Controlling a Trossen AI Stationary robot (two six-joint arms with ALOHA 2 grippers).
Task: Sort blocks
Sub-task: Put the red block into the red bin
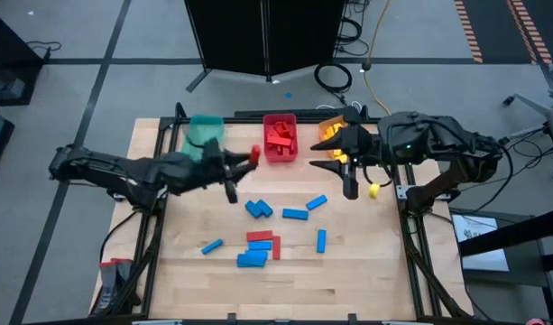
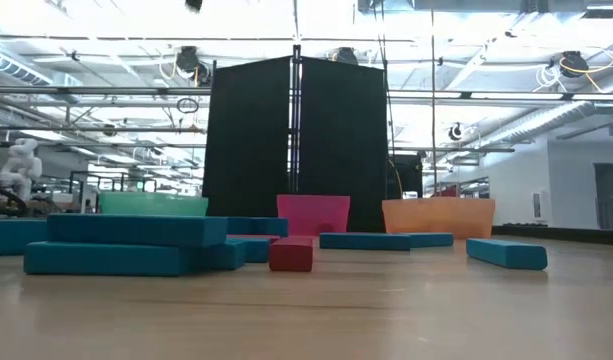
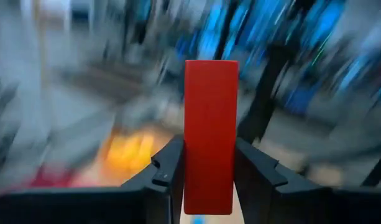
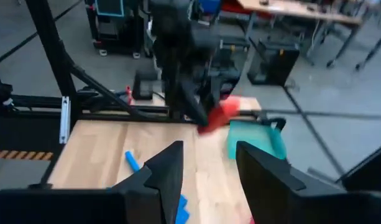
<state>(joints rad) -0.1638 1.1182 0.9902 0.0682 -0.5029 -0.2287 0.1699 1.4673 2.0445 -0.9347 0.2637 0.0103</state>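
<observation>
Left gripper (image 1: 251, 159): raised over the table's far left part, between the teal bin (image 1: 204, 132) and the red bin (image 1: 280, 135); jaws clamped on a red block (image 3: 209, 134). The block is a plain rectangular bar, matte red with square edges, standing on end between the two fingers in the left wrist view and gripped low, so most of its length stands out past the fingertips.

Step in hand, as judged: handover of this red bar to the right gripper. Best done by closing the right gripper on the bar's free end before parting the left jaws; the bar could fall onto the wood if released too early.

Table stock: loose blue blocks (image 1: 258, 209) lie scattered across the middle of the table (image 1: 348, 280), with two red bars (image 1: 260, 236) among them; red pieces already lie in the red bin.

Right gripper (image 1: 346, 170): raised beside the orange bin (image 1: 330, 128), jaws apart with nothing between them in the right wrist view.
</observation>
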